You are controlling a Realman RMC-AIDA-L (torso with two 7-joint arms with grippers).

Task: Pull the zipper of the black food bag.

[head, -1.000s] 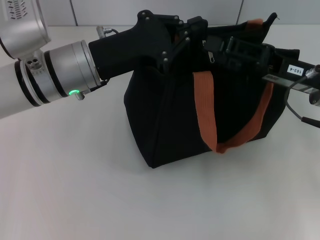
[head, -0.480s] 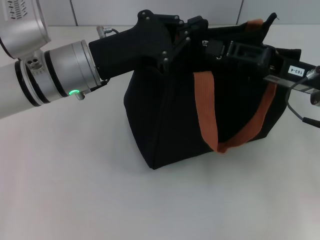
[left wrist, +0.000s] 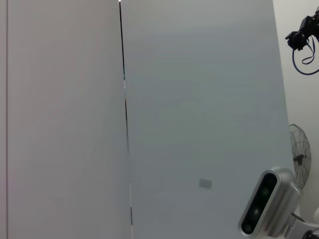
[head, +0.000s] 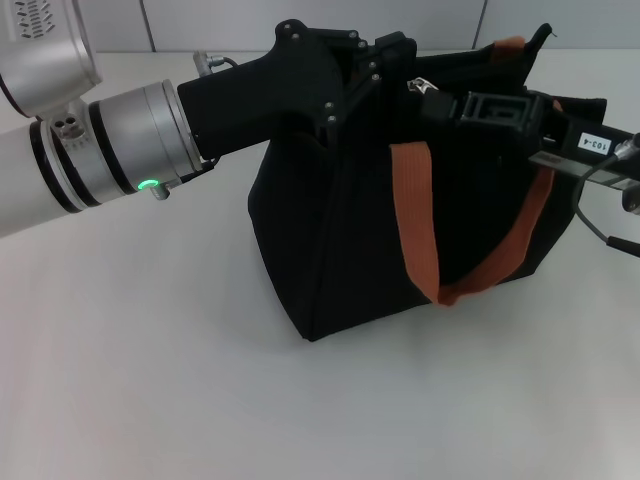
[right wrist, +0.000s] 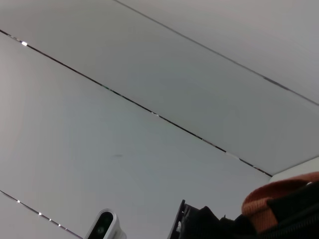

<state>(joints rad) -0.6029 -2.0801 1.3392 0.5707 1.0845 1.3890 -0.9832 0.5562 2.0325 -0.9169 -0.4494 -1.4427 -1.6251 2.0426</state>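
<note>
Silver zipper (head: pixel 415 86) tab sat on the black food bag (head: pixel 350 230) top edge, w/ right gripper (head: pixel 437 100) fingers still closing on it. Left gripper (head: pixel 375 62) braced the bag's corner; grip unclear. Best: pull level along the zip line, bag steadied on desk (head: pixel 150 380).

The place looks like a robotics lab or test room. A bare white worktop (head: pixel 200 380) stands against plain grey wall panels (left wrist: pixel 199 99), with a fan (left wrist: pixel 300 149) and a mounted camera (left wrist: pixel 264 203) nearby.
</note>
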